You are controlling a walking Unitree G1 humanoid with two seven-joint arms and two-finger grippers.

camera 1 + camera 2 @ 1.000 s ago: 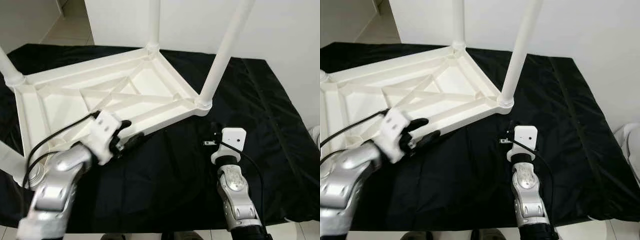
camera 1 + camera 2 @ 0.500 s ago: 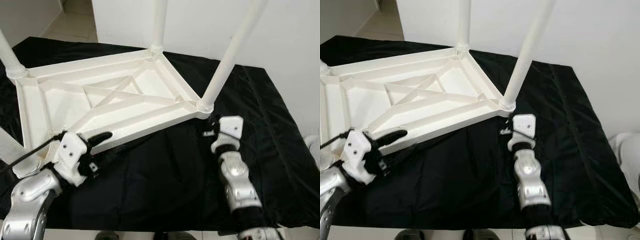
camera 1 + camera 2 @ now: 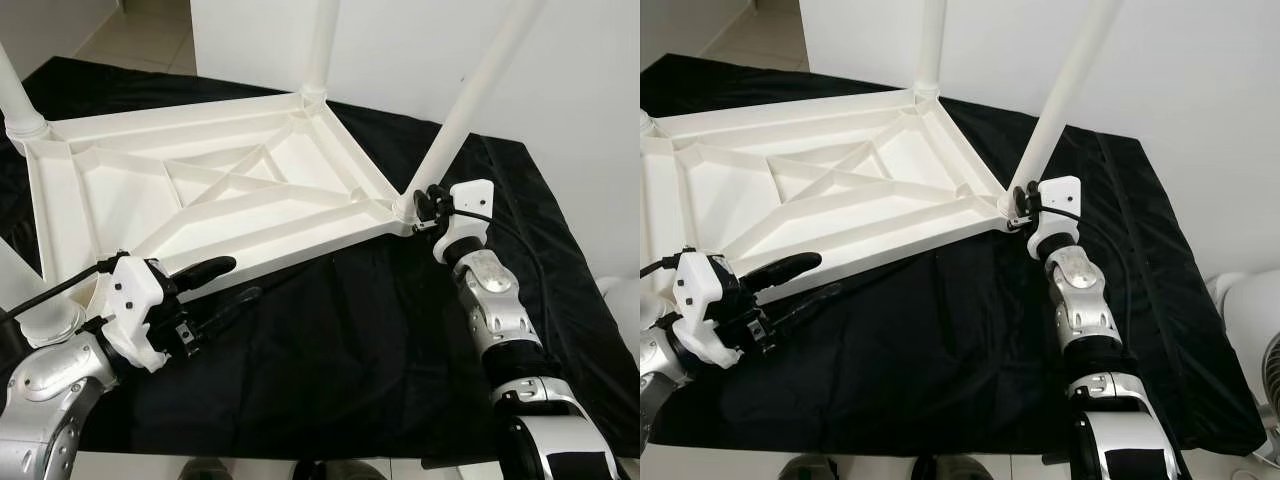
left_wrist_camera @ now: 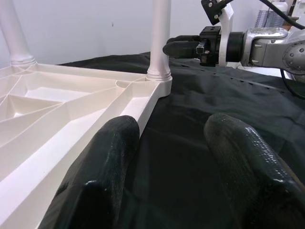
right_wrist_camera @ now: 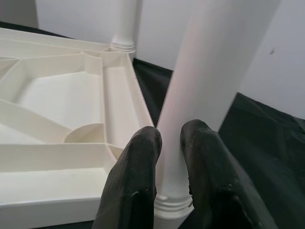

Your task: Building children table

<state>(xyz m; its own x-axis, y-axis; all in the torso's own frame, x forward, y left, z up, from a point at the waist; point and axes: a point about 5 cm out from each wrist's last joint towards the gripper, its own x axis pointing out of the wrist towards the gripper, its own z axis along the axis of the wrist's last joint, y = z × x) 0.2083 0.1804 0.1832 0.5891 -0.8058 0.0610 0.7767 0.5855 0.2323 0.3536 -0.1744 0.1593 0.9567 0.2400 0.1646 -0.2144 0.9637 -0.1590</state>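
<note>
A white plastic children's table (image 3: 220,195) lies upside down across the upper left and centre of the left eye view, its ribbed underside facing up on a black cloth (image 3: 340,340) that covers the surface beneath. White round legs stand up from its corners: a far leg (image 3: 318,50) at the top centre, a near right leg (image 3: 470,95) slanting toward the upper right, a leg at the far left edge (image 3: 15,95), and the base of another at the lower left (image 3: 45,322). The right gripper (image 3: 425,205) sits at the foot of the near right leg, where it meets the table's corner; in the right wrist view its two black fingers (image 5: 138,186) are nearly together with their tips against the base of that leg, not wrapped around it. The left gripper (image 3: 225,285) is at the lower left, along the table's near edge, its jaws spread apart and holding nothing; the upper finger (image 3: 200,268) lies against the rim, the lower one over the cloth. A white wall (image 3: 600,100) rises behind the cloth, and pale floor tiles (image 3: 130,35) show at the upper left.
</note>
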